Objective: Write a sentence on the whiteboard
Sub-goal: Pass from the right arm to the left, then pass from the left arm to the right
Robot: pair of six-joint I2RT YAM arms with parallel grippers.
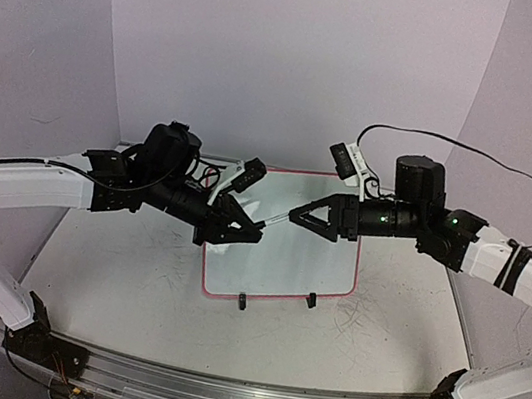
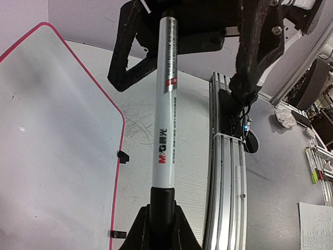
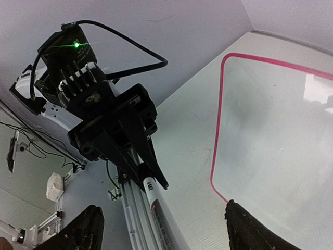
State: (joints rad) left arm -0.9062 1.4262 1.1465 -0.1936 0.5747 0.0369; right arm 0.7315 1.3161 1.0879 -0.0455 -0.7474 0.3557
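The left claw [image 1: 246, 231] is clamped on the dark lower end of a marker pen [image 2: 165, 120]. The part of the pen inside its jaws is hidden. The pen's far end runs into the gap of the right claw [image 1: 296, 215]. That claw's black fingers [image 3: 86, 229] stand wide apart at the bottom corners of the right wrist view, cut off by the frame, and neither touches the barrel. The dark far tip is too shadowed to tell cap from nib.

The barrel is a smooth, glossy white cylinder with red and black print and a silvery band. Both claws are matt black and roughly triangular.

Both arms reach inward from the sides with forearms roughly level. The claws point at each other in the air above the whiteboard [image 1: 280, 268]. The board lies on the scuffed white worktop [image 1: 132, 280] between the arms, and in the top view they cover part of it. Its visible face is plain glossy white, with a thin pink rim, rounded corners and two small black clip feet [image 1: 243, 302] at its near edge.
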